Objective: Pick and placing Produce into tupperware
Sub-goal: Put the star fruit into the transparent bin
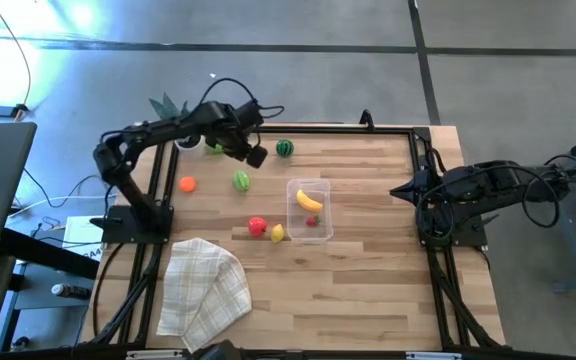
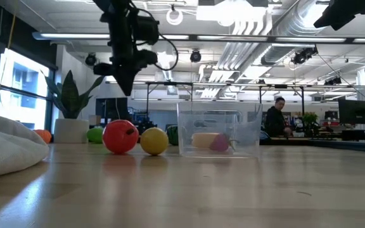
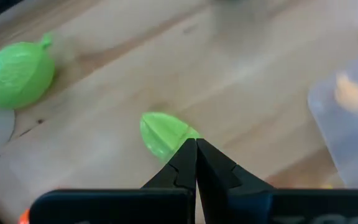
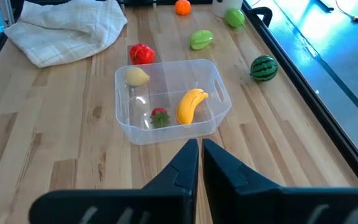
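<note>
Two pieces, a banana and a small strawberry, already lay in the clear tupperware near the table's middle; the rest of the produce was still out on the wood. The left gripper hovered above the far-left part of the table, its fingers pressed together and holding nothing; the light green fruit lay just beyond and below its fingertips, a little nearer than the gripper and left of the tub, its long axis seemingly slanting across the line of the fingers. A rounder green piece sat farther off, by the white pot; the little watermelon sat just right of the gripper. The right gripper waited well to the right at the table's edge, fingers all but shut and empty, so the left arm was plainly the nearer one. Judging from this, the fingers would need to part and drop down over the light green fruit.
</note>
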`<action>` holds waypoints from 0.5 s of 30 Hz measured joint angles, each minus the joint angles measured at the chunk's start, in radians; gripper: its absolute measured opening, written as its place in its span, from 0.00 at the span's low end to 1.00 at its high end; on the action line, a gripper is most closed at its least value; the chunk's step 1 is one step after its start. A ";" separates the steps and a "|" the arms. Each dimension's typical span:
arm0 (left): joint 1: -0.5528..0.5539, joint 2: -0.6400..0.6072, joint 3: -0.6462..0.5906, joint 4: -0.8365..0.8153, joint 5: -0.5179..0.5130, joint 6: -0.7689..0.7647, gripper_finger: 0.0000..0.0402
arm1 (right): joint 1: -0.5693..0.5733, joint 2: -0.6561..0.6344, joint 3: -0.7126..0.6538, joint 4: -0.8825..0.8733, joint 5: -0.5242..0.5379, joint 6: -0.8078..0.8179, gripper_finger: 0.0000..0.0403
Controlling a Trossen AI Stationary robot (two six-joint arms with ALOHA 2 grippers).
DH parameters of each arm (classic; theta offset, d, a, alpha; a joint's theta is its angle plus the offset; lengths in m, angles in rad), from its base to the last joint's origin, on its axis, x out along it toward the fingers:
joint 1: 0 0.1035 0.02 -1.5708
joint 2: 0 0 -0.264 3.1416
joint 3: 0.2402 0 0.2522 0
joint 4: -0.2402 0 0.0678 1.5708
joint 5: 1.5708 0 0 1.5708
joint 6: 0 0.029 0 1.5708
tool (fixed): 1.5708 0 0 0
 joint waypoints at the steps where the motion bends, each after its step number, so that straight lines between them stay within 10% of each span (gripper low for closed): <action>1: 0.000 0.008 0.001 0.010 -0.003 -0.027 0.00 | 0.000 0.000 0.000 0.000 0.000 0.000 0.03; 15: -0.049 0.068 0.000 0.017 0.031 -0.205 0.00 | 0.000 0.000 0.000 0.000 0.000 0.000 0.03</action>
